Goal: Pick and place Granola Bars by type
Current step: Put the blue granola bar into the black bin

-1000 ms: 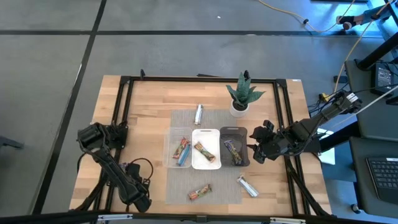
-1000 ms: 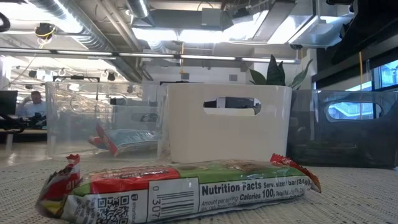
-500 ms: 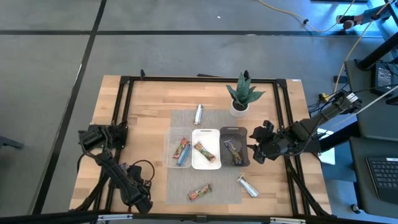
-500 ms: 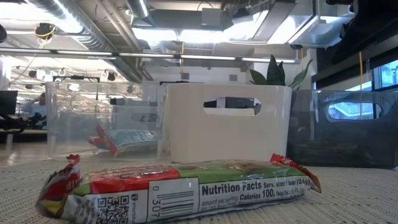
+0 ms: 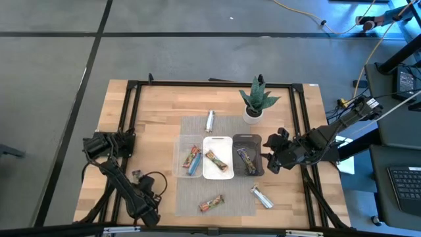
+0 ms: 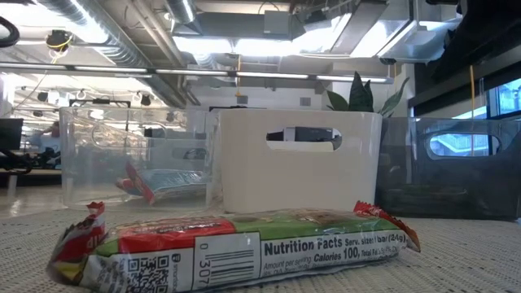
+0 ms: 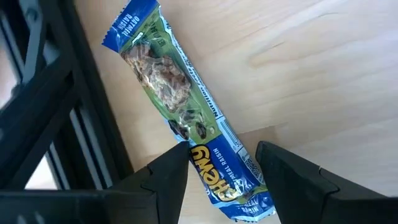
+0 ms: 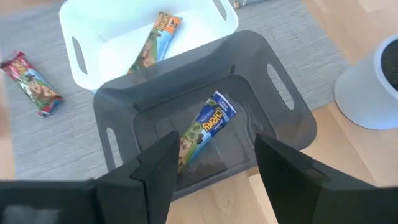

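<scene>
The left gripper [image 7: 219,167] hangs open over a blue-and-green granola bar [image 7: 186,109] lying flat on the bare wood near the table's left edge; it looks light, crinkly and slippery, so pinch across its narrow middle.

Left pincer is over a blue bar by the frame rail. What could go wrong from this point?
1. The left pincer straddles one end of the blue-and-green foil-wrapped granola bar, not its middle; a grip there may let it droop or slip.
2. That bar lies close beside the black metal frame rail, so a finger could strike the rail.
3. The right pincer hangs open over the dark grey plastic bin; both arms could crowd that bin.
</scene>
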Available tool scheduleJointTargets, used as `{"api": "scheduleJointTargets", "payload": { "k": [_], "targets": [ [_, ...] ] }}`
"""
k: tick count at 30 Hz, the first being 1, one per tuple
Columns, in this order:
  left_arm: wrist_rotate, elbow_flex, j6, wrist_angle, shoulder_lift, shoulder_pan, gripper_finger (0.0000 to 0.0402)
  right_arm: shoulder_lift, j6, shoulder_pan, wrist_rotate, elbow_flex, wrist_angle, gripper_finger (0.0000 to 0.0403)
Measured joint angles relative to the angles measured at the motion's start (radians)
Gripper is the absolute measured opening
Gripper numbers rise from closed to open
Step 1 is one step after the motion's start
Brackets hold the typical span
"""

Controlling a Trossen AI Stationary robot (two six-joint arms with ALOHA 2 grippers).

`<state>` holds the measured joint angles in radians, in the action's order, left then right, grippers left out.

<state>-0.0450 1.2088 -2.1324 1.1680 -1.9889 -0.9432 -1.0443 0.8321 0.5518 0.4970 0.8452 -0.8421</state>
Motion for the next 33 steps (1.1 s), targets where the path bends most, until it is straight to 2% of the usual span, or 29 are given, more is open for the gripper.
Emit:
{"api": "scheduleJointTargets", "payload": {
  "k": [2, 5, 8, 16, 22, 33],
  "targets": [
    [0.011, 0.005, -0.003, 0.001, -0.001, 0.001, 0.0196, 0.000, 0.000, 0.000, 0.000, 0.000, 0.017, 0.0214],
    [0.001, 0.009, -0.138, -0.005, -0.001, 0.005, 0.0196, 0.000, 0.000, 0.000, 0.000, 0.000, 0.025, 0.0214],
    [0.052, 0.031, -0.166, -0.004, -0.002, 0.000, 0.0196, 0.000, -0.001, 0.000, 0.000, 0.000, 0.026, 0.0214],
    [0.136, 0.094, 0.058, -0.032, -0.006, 0.019, 0.0197, 0.000, -0.004, 0.000, 0.004, 0.000, 0.026, 0.0213],
    [0.163, 0.096, 0.186, -0.148, -0.002, 0.057, 0.0196, 0.000, 0.000, 0.000, 0.002, 0.000, 0.033, 0.0213],
    [0.144, 0.095, 0.178, -0.166, 0.000, 0.088, 0.0196, 0.000, -0.001, 0.000, -0.037, 0.000, 0.042, 0.0213]
  ]
}}
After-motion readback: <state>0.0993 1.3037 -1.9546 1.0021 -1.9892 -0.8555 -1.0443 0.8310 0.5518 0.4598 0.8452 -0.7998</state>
